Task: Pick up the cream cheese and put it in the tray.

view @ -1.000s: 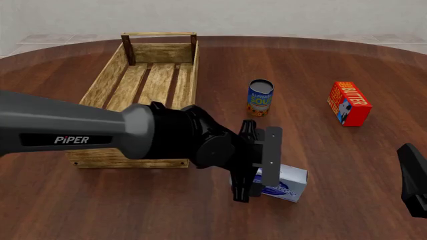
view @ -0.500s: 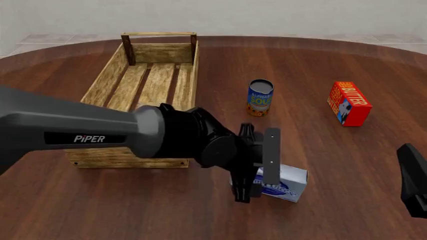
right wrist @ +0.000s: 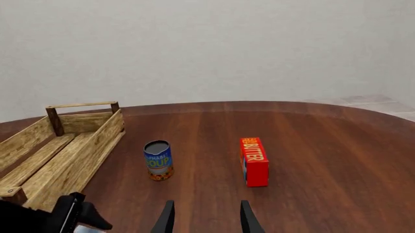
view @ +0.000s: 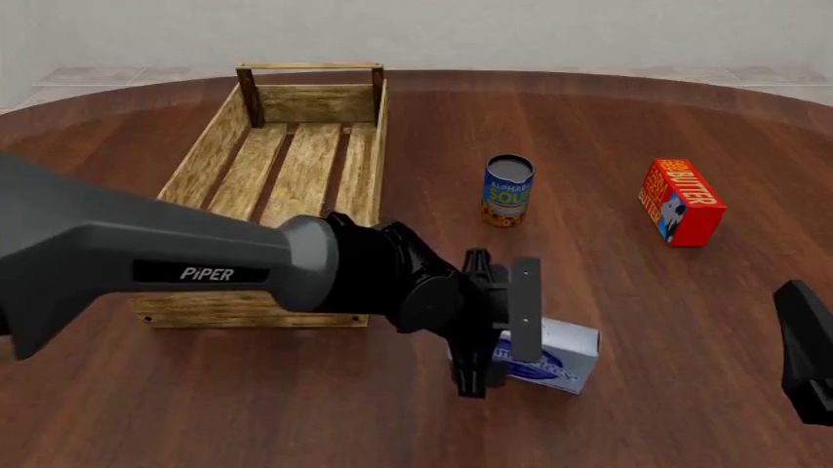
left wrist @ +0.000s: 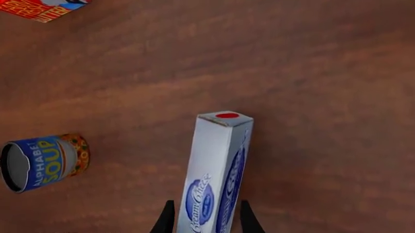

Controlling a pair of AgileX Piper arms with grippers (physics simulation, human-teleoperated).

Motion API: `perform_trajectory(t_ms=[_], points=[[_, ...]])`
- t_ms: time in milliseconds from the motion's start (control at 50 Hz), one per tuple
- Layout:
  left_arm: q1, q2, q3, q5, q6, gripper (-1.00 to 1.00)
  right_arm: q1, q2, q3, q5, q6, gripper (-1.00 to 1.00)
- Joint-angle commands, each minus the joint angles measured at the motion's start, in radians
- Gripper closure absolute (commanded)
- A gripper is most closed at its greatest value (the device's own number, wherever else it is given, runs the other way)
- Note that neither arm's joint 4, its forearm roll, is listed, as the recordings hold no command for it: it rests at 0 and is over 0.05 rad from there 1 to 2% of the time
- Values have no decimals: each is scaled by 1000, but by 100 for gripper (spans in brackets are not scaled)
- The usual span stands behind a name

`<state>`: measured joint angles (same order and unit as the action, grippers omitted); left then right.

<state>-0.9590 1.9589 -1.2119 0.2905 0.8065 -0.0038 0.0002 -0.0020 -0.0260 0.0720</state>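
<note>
The left gripper [left wrist: 207, 224] has its 2 fingers [left wrist: 166, 221] around the near end of the cream cheese [left wrist: 217, 170], 1 on each side of the thin box; a squeeze can't be told. The box sits on its edge on the table [view: 625, 127], just beside the tray [view: 293, 161], near its front corner. The soup can [view: 508, 190] and butter box [view: 680, 202] stand farther off. The right gripper [right wrist: 206, 218] is spread open, holding nothing.
</note>
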Motion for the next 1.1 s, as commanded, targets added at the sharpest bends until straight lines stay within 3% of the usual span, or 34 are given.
perform_trajectory(t_ms=[20,340,360,500,560,820,940,1040,1100], points=[[14,19,15,-4,0,-100,0,0,1,0,1,-100],[14,7,22,-12,5,-100,1,0,1,0,-1,-100],[11,0,25,-12,4,100,1,0,1,0,-1,-100],[7,-45,60,-63,55,100,2,0,1,0,-1,-100],[28,-43,32,-58,50,100,4,0,1,0,-1,-100],[16,-115,74,-77,78,100,4,0,2,0,-4,-100],[37,-121,59,-90,57,100,5,0,1,-1,-9,-100],[19,-154,43,-93,-48,100,9,0,1,0,-11,-100],[12,-171,65,-105,-48,100,12,0,1,1,-12,-100]])
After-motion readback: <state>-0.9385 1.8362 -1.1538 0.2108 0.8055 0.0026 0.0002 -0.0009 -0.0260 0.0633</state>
